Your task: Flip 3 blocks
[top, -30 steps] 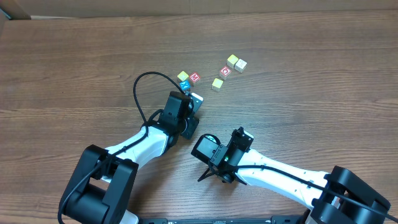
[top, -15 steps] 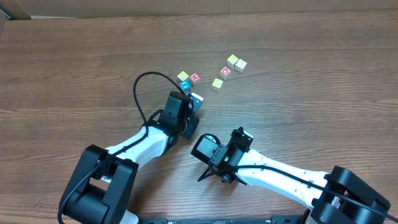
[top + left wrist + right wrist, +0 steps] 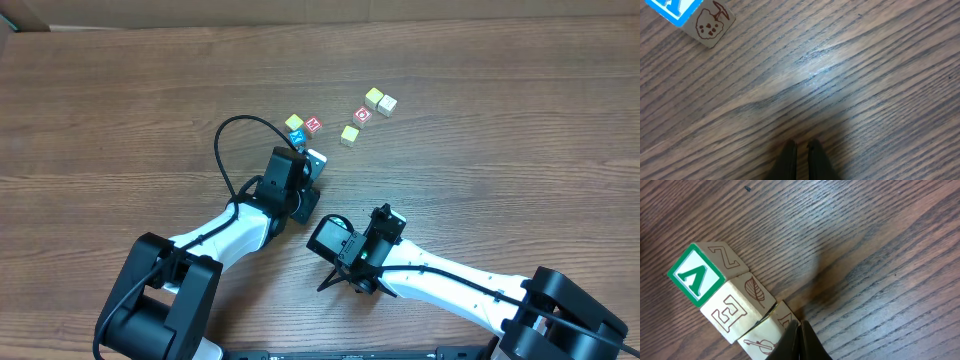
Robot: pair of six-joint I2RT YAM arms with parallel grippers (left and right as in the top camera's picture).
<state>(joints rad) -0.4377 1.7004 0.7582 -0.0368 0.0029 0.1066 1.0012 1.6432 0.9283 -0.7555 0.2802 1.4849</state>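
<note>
Left gripper [image 3: 312,159], overhead: near the middle of the table [image 3: 120,90], just below the blue block [image 3: 296,136].
Left wrist: fingers [image 3: 789,160] pressed together, holding nothing, over bare wood; blue block at the top corner.
Right wrist: right gripper [image 3: 799,337] pinched together, empty, tip against the violin block [image 3: 760,341]. E block [image 3: 735,312] and green A block [image 3: 696,275] adjoin it, touching in one row.

The worktop [image 3: 120,100] is evenly and brightly lit from overhead; a pale glare patch is recorded in the left wrist view, soft shadow in the right.
</note>
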